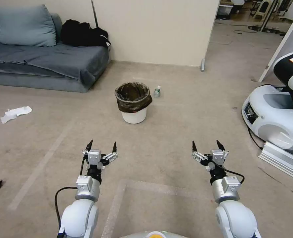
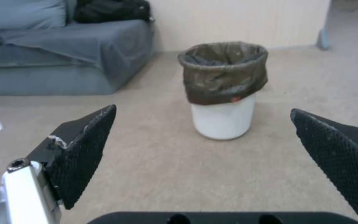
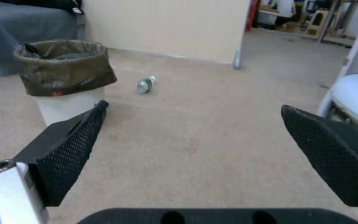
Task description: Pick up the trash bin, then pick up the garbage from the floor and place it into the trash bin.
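White trash bin (image 1: 133, 103) stood ahead, untouched; left gripper (image 1: 101, 145) and right gripper (image 1: 208, 145) wide open, empty; best reached slowly, pinched at rim.

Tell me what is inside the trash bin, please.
The trash bin holds a dark bag folded over its rim. Its upper inside shows crumpled bag only; the bottom is hidden by the wall, so any contents there cannot be seen.

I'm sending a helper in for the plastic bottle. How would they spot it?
Start at the cream partition wall ahead. On the floor before it stands the trash bin; the bottle lies just right of it, small, clear, green-labelled.
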Available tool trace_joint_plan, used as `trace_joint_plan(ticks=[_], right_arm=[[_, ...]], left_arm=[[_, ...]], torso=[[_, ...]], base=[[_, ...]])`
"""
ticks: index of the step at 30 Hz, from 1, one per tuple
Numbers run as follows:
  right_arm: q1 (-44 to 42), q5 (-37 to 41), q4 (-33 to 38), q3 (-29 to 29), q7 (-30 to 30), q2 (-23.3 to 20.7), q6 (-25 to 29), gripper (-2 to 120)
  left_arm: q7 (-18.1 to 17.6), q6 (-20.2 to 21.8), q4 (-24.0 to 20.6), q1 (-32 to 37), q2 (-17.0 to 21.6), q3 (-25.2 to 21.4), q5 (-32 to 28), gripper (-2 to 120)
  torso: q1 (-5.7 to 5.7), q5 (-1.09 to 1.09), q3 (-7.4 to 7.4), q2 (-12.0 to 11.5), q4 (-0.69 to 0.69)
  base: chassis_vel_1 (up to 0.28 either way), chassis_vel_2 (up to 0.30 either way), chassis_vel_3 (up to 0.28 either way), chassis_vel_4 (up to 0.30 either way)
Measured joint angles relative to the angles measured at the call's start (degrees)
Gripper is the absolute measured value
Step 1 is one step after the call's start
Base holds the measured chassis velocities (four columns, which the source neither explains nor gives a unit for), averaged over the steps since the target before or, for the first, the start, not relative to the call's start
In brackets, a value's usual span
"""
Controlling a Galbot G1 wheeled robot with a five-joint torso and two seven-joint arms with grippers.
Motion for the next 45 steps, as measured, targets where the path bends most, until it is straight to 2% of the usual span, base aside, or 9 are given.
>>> trace_joint_plan(ticks=[1,7,8,11,13,14,17,23,45], right_arm=[[0.00,0.00,0.00,0.00,0.00,0.00,0.00,100],[-11.51,-6.39,12.65,-2.06,3.44,3.63,-2.06,100],[-11.51,-6.39,12.65,-2.06,3.44,3.63,-2.06,100],[-14.75,-8.23,16.20,-2.64,4.43,4.58,-2.62,100],[-14.90,-8.32,16.33,-2.69,4.49,4.68,-2.68,100],[-14.95,-8.34,16.39,-2.70,4.50,4.69,-2.70,100],[-14.99,-8.36,16.41,-2.71,4.51,4.69,-2.54,100],[-14.34,-7.73,14.03,-2.49,3.68,4.65,4.82,100],[-14.24,-8.39,13.47,-2.11,2.50,4.60,5.89,100]], left_arm=[[0.00,0.00,0.00,0.00,0.00,0.00,0.00,100],[-7.43,12.19,-11.30,4.04,-0.12,3.08,4.39,100],[-7.43,12.19,-11.30,4.04,-0.12,3.08,4.39,100],[-11.19,18.13,-16.85,6.02,-0.17,4.67,6.44,100],[-12.00,19.15,-17.26,6.42,-0.25,5.86,6.32,100],[-12.20,19.45,-17.25,6.57,-0.29,6.40,6.22,100],[-12.47,19.37,-17.14,6.66,-0.30,6.79,6.29,100],[-12.47,18.96,-16.60,6.74,-0.30,6.87,6.28,100],[-13.01,19.26,-16.23,7.95,-0.07,8.46,5.88,100]], torso=[[0.00,0.00,0.00,0.00,0.00],[0.00,-0.01,-0.01,0.00,0.00],[0.00,-0.01,-0.01,0.00,0.00],[-0.01,0.02,-0.01,0.00,0.00],[-0.01,0.04,-0.01,0.00,0.02],[0.00,-0.04,-0.01,0.00,0.01],[0.00,0.03,-0.01,0.00,0.01],[0.00,-0.01,0.00,0.00,0.01],[0.00,-0.01,0.00,0.00,0.00]], base=[[0.000,0.000,0.000,0.000],[0.000,0.000,0.000,0.000],[0.000,0.000,0.000,0.000],[0.000,0.000,0.000,0.000],[0.000,0.000,0.000,0.000],[0.000,0.000,0.000,0.000],[0.000,0.000,0.000,0.000],[0.000,0.000,0.000,0.000],[-0.011,0.010,0.008,-0.009]])
